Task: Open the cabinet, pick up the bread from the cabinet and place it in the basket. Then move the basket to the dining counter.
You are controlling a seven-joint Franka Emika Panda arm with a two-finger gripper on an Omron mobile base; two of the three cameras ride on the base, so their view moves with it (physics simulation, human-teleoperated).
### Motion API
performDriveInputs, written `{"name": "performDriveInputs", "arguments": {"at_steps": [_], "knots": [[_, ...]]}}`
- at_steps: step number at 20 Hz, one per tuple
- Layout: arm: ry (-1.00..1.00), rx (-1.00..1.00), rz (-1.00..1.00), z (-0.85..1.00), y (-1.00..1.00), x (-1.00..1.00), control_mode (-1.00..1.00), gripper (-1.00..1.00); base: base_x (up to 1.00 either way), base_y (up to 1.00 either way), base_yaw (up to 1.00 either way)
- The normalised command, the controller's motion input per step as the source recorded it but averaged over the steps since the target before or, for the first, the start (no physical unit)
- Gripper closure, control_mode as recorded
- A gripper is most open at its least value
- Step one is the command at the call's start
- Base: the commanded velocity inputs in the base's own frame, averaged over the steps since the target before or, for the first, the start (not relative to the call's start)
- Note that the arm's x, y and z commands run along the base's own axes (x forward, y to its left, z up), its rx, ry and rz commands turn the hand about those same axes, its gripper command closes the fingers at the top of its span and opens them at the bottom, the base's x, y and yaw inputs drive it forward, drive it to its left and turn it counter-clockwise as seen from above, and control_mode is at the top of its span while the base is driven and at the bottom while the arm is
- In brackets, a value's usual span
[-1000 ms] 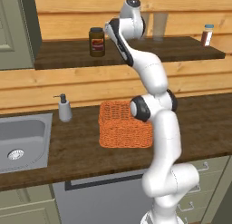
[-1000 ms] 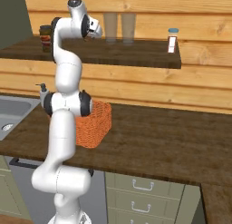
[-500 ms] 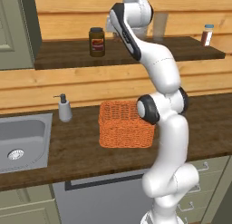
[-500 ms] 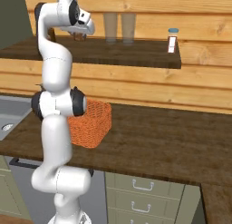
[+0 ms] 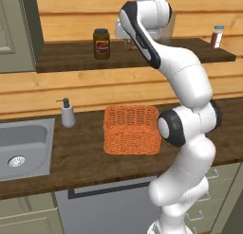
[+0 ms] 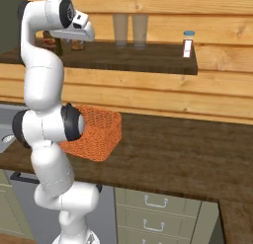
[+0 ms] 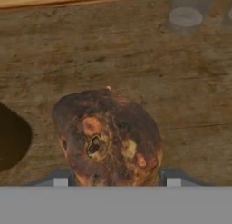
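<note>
Gripper (image 7: 113, 182) straddles the bread (image 7: 108, 134) with jaws apart on the wooden shelf (image 7: 136, 60), bare boards ahead

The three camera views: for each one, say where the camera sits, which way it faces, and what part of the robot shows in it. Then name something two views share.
Left base view: behind the arm to its left, facing forward and down at the counter with the basket, sink and shelf; the arm rises at the right.
Right base view: behind to its right, facing the same counter; the arm rises at the left.
Hand view: on the hand, looking down along the claw at the bread on the shelf; fingertips show at the bottom.
Shared: both base views show the basket and the spice bottle.
</note>
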Motion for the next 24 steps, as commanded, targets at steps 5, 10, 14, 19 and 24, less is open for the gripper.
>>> {"name": "performDriveInputs", "arguments": {"at_steps": [5,10,14,19,24], "knots": [[-0.24,0.01,0.0,-0.46,-0.18,-1.0,-1.0,1.0,0.0,0.0,0.0],[-0.05,0.09,0.0,-0.06,-0.11,-1.0,-1.0,1.0,0.0,0.0,0.0],[0.0,0.1,0.0,-0.21,0.0,-1.0,-1.0,1.0,0.0,0.0,0.0],[0.04,0.01,0.0,-0.79,0.01,-0.64,-1.0,1.0,0.0,0.0,0.0],[0.18,0.01,0.0,-1.0,0.0,0.09,-1.0,1.0,0.0,0.0,0.0]]}}
